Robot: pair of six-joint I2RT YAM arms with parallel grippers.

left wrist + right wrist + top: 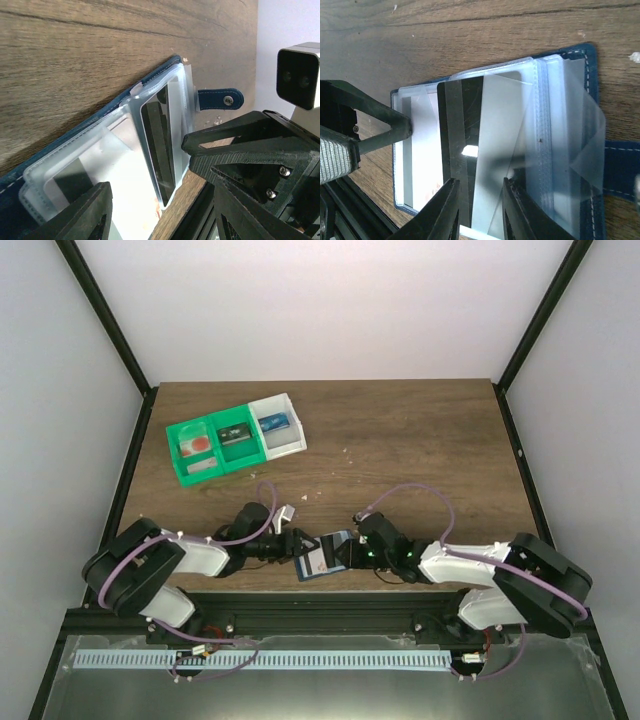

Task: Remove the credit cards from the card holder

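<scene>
Two arms meet at the near edge of the desk (400, 440). The left arm (190, 558) and right arm (460, 562) reach toward each other, with the holder (325, 555) between them. The holder lies open on the wood with its blue cover down. Its clear sleeves (555, 125) are fanned up, and a snap strap (220, 98) sticks out past one edge.

One sleeve carries a dark card (462, 150) with a grey stripe. Beside it, nearer the left arm, a pale card (424, 160) sits in another pocket. Both cards are inside the holder.

The left jaws are wide apart, and in the left wrist view their fingers (92, 212) straddle the sleeves. The right wrist view shows one left fingertip (402, 129) touching the leaf with the pale card.

The right jaws are drawn close, with only a narrow gap between their fingers (445, 210). Their tips sit over the sleeve that holds the dark card. From the left wrist view the right fingertips (186, 143) meet that sleeve's edge. I cannot tell whether they pinch the plastic, the card or nothing.

Well apart, at the far left of the desk, stands a green-and-white tray (240, 466) with small items in its three compartments.
</scene>
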